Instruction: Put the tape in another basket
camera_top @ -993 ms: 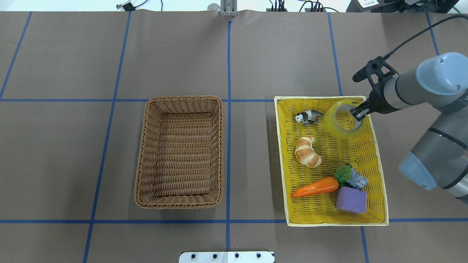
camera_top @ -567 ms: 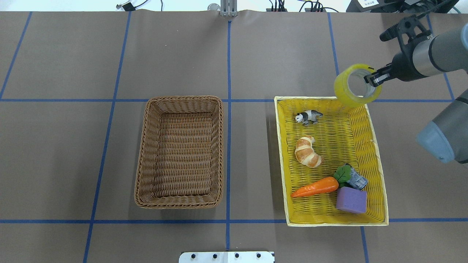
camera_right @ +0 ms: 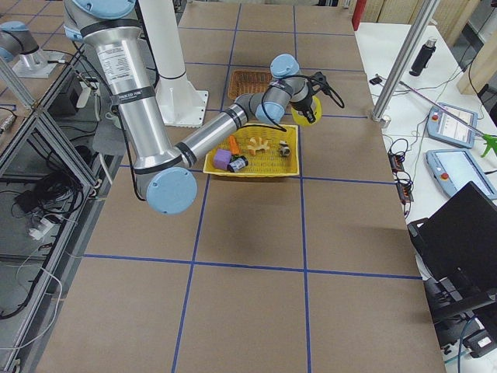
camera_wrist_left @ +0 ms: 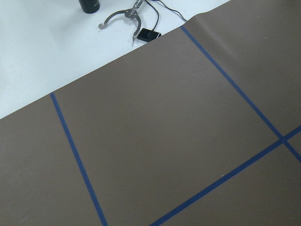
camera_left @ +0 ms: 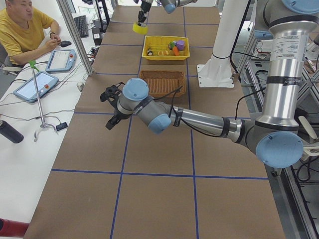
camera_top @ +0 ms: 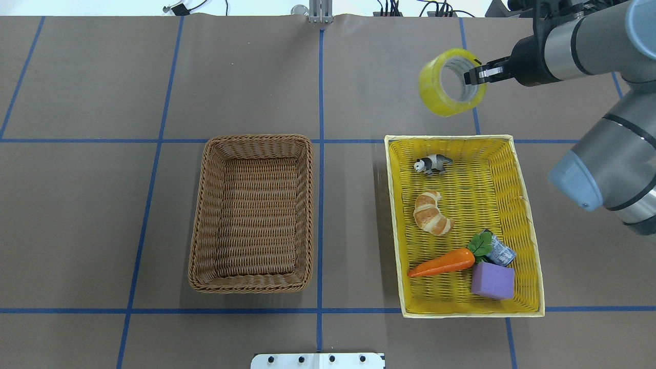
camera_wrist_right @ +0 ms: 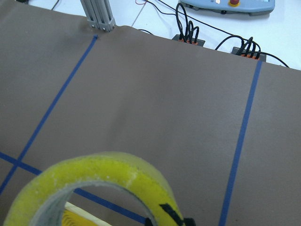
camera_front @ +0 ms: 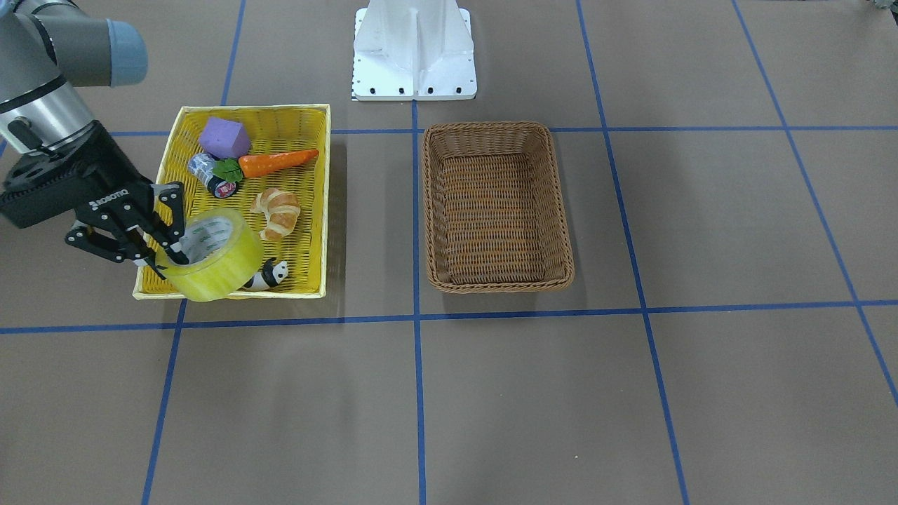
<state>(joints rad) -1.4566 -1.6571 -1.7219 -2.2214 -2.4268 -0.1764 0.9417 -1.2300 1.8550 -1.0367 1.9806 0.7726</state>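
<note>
The tape [camera_top: 436, 97], a wide yellow roll with a pale core, hangs in the air beyond the yellow basket's far edge. My right gripper [camera_top: 474, 76] is shut on its wall, one finger inside the ring. The roll also shows in the front-facing view [camera_front: 217, 270] and fills the bottom of the right wrist view [camera_wrist_right: 94, 172]. The brown wicker basket [camera_top: 306, 205] stands empty at the table's middle, to the left of the tape. My left gripper [camera_left: 111, 105] shows only in the exterior left view, over bare table; it is open.
The yellow basket [camera_top: 393, 215] holds a toy panda [camera_top: 433, 164], a croissant [camera_top: 432, 212], a carrot [camera_top: 441, 262], a purple block [camera_top: 492, 281] and a small printed can. The white robot base [camera_front: 414, 49] stands on the near side of the baskets.
My right gripper lifted the tape out of the yellow basket's far corner, then carried it up and leftward past the basket's far edge.
</note>
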